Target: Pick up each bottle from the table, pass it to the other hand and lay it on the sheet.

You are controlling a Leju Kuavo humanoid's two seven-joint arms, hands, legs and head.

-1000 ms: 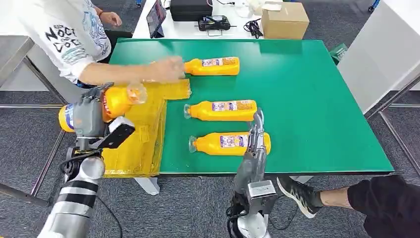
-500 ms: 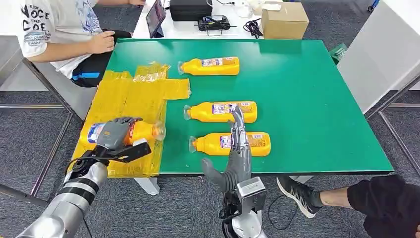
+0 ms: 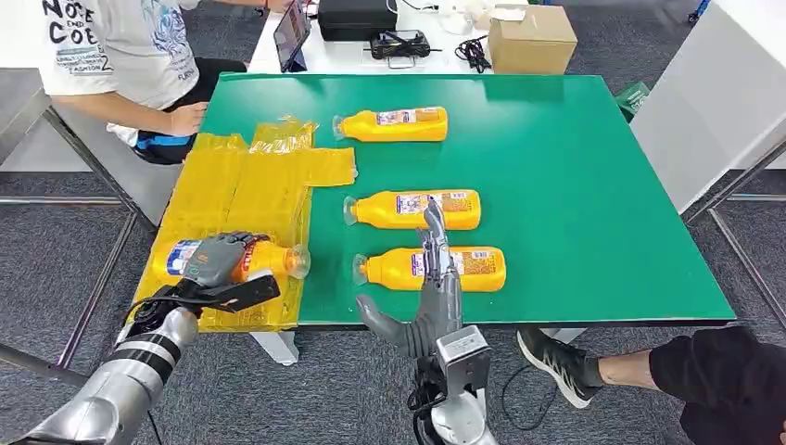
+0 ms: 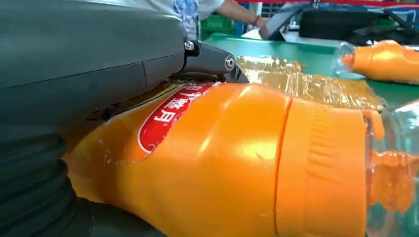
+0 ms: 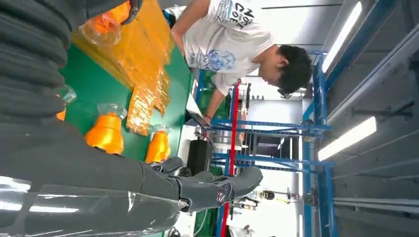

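Note:
My left hand [image 3: 215, 260] grips an orange bottle [image 3: 265, 260] lying on its side on the near end of the yellow sheet [image 3: 243, 190]; the left wrist view shows that bottle [image 4: 237, 163] close up under the fingers [image 4: 210, 58]. Three more orange bottles lie on the green table [image 3: 575, 167]: a far one [image 3: 394, 123], a middle one [image 3: 417, 208] and a near one [image 3: 473, 268]. My right hand [image 3: 431, 292] stands open over the near bottle, fingers stretched toward the middle one, holding nothing. The right wrist view shows its straight fingers [image 5: 207, 190] and two bottle necks [image 5: 106, 133].
A person [image 3: 120, 56] in a white shirt sits at the table's far left corner, one hand [image 3: 188, 119] near the sheet. A cardboard box [image 3: 531, 37] and electronics [image 3: 399, 41] sit on a white table behind. Another person's leg and shoe [image 3: 565, 362] lie at the front right.
My left hand has brought the held bottle down from above the table's left edge onto the near end of the sheet. The person's arm withdrew from the table. My right hand shifted left, thumb spread.

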